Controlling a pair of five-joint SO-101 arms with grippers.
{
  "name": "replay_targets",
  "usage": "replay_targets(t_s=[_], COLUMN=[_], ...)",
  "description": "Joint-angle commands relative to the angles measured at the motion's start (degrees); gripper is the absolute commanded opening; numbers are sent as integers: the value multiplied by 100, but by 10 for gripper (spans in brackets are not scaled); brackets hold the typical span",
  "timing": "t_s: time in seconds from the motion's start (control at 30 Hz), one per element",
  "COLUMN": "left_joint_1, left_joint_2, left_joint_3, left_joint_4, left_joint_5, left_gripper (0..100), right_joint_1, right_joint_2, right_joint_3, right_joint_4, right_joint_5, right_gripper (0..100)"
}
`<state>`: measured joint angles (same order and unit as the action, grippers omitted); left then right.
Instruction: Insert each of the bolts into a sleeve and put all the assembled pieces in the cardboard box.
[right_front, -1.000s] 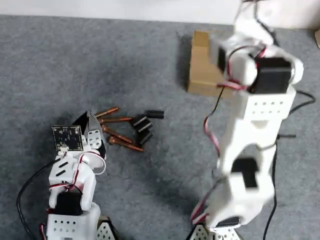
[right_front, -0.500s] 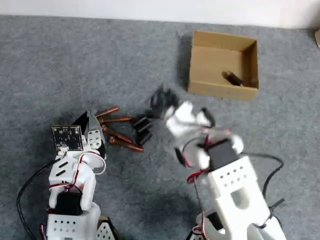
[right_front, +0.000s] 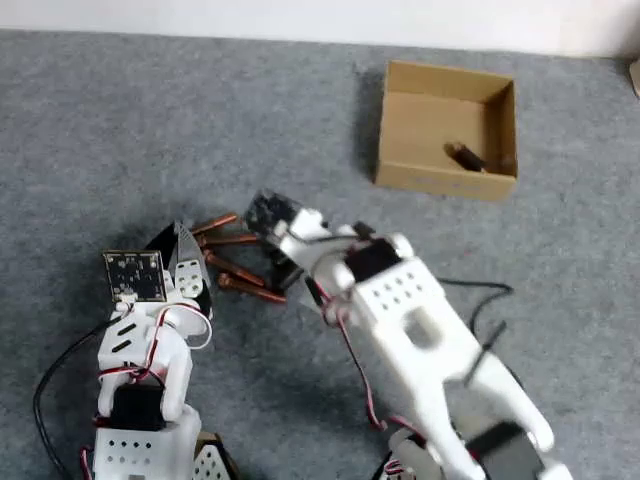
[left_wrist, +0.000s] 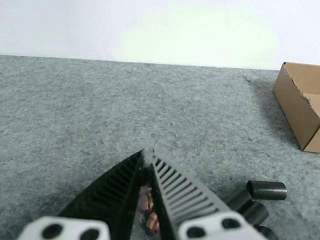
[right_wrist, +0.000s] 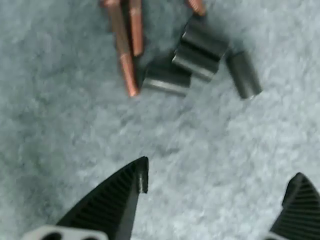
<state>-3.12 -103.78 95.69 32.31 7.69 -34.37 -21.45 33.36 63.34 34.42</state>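
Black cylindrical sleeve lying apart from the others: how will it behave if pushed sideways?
The black cylindrical sleeve lies on its side, so it probably rolls; the rough grey mat should stop it soon. It looks rigid, likely metal.

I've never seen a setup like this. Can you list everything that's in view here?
Cardboard box: one, brown, far side of the table, to the right.
Assembled piece: one, dark, inside the box.
Bolts: four, copper, loose on the table by the left arm.
Sleeves: four, black, beside the bolts.
Table cover: one, grey, felt-like.
Arms: two, white.
Left end effector: black, shut, next to the bolts.
Right end effector: black, open, above the sleeves.
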Motion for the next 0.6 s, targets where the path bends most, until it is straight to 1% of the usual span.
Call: replay_targets(t_s=[0.0, 0.1, 0.4, 0.57], left_joint_1=[-365, -664, -690, -664], left_joint_2=[-75, -75, -75, -75], left_joint_3=[-207, -312, -444, -444], left_joint_4=[-88, -79, 88, 88], left_joint_5=[-18, 9, 9, 9], left_gripper=[11, 11, 11, 11], right_joint_1=[-84, -75, -57, 233], right_joint_2=[1121, 1912, 3873, 4892], right_joint_3=[-1182, -1842, -3345, -4066], right_joint_4=[-110, -110, -101, -101], right_joint_5=[404, 440, 440, 440], right_gripper=[389, 389, 389, 389])
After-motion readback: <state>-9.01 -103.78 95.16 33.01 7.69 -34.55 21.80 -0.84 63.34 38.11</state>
